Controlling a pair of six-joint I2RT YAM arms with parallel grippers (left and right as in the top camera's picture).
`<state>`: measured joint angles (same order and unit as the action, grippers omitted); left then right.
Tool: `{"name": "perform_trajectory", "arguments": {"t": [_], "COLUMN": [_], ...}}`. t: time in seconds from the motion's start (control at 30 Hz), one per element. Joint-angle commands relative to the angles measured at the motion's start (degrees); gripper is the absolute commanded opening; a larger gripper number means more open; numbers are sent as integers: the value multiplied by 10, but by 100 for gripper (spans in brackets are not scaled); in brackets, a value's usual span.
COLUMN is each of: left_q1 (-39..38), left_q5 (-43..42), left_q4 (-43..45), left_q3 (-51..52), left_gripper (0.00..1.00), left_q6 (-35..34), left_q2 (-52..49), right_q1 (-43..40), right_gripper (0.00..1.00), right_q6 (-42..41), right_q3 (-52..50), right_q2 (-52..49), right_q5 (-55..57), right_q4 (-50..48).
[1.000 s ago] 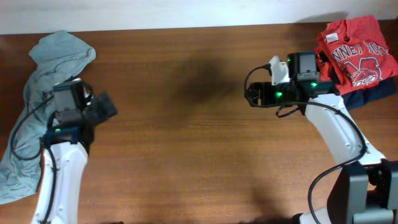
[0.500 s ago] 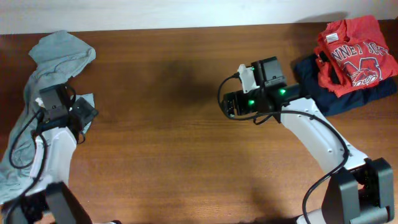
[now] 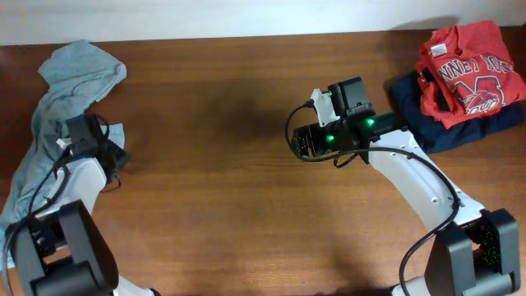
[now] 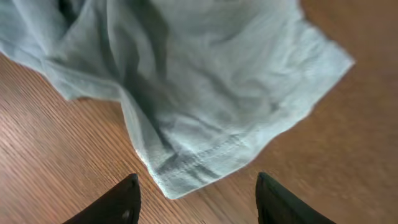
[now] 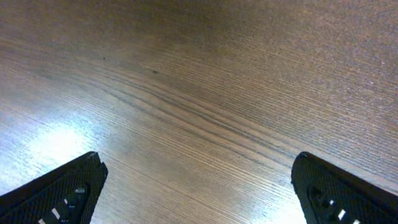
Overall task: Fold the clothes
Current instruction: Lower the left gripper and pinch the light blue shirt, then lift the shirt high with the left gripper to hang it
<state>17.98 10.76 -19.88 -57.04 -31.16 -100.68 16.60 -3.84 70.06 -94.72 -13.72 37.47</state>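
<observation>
**Far left:** the pale grey-green T-shirt [image 3: 72,72] lies crumpled in a long heap along the left edge of the counter [image 3: 222,214], unfolded and heavily wrinkled. At its right margin the left gripper [image 4: 196,190] hovers with its jaws partly open and empty. A corner of the stitched hem [image 4: 199,158] lies on the wood between and just ahead of the 2 fingertips.

**Centre:** bare wood.

**Right of centre:** the right gripper [image 5: 196,171] hangs over open counter, well apart from the T-shirt. Its jaws are wide apart and hold nothing.

**Far right:** a red shirt [image 3: 468,70] with white lettering rests on a dark navy garment [image 3: 415,123]; neither belongs to the fold.

**Handling, as judged:** the fabric appears thin, light and limp, so it will likely drape and bunch rather than keep any shape. A single layer may slip from a shallow pinch. The doubled, stitched hem corner looks the firmest hold. A 2nd hold at a matching corner would probably be needed to spread the T-shirt flat first.
</observation>
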Motion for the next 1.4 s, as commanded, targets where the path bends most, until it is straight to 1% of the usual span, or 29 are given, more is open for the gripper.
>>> {"name": "perform_trajectory", "arguments": {"t": [0.0, 0.57, 0.6, 0.63, 0.67, 0.7, 0.73, 0.9, 1.03, 1.17, 1.37], "left_q1": [3, 12, 13, 13, 13, 13, 13, 13, 13, 13, 9], "left_q5": [11, 17, 17, 17, 17, 17, 17, 12, -44, -78, -96], "left_q4": [1, 27, 28, 30, 33, 35, 38, 44, 33, -37, -179], "left_q3": [-9, -9, -9, -9, -9, -9, -9, -9, -32, -97, -265], "left_gripper": [59, 60, 56, 34, 16, 2, 1, 1, 1, 1, 1], "left_q6": [-21, -21, -21, -21, -21, -21, -21, -17, 43, 54, 103], "left_q2": [-16, -82, -83, -83, -83, -83, -83, -83, -74, -41, 29], "right_q1": [4, 4, 4, 4, 4, 4, 4, 4, 3, 3, 3], "right_gripper": [99, 99, 99, 99, 98, 99, 99, 99, 99, 99, 99], "right_q6": [4, 4, 4, 4, 4, 4, 4, 4, 4, 2, 2], "right_q3": [11, 11, 11, 11, 11, 11, 11, 11, 11, 11, 11], "right_q2": [1, 1, 1, 1, 1, 1, 1, 1, 1, 1, 1], "right_q5": [9, 9, 9, 9, 9, 9, 9, 9, 9, -1, -16], "right_q4": [3, 18, 18, 18, 18, 18, 17, 17, 17, 17, 15]}}
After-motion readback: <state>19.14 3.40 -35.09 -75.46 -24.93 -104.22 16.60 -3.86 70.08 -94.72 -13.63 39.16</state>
